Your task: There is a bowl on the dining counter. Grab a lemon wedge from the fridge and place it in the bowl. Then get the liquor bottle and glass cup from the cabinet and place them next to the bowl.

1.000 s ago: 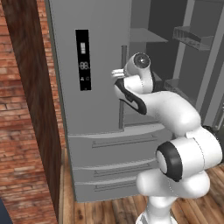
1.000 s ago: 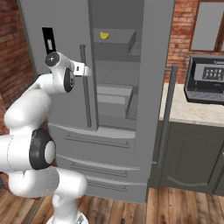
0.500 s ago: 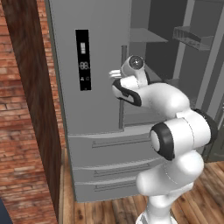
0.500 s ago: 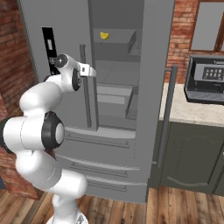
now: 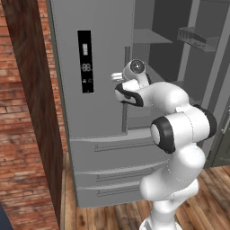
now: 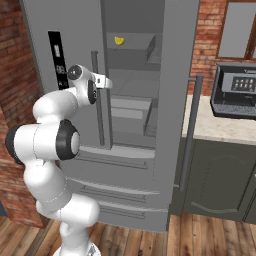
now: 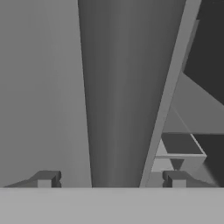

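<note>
While the gripper point(image 7: 110, 179) stands with jaws wide astride the fridge door handle point(image 7: 124, 96), holding nothing, open fridge interior just right of it, lemon wedge point(image 6: 119, 40) on the shelf above and right, door display panel point(image 5: 85, 61) left, digits unreadable.

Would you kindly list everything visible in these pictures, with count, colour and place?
Tall grey steel fridge: one, right door open, left door shut.
Black display panel: one, on the shut door.
Vertical grey bar handle: one, on the shut door's edge.
Small yellow lemon wedge: one, upper fridge shelf.
Black coffee machine: one, on the pale counter.
Red brick wall: left of the fridge.
Gripper: one, dark fingertips apart, straddling the handle.
</note>
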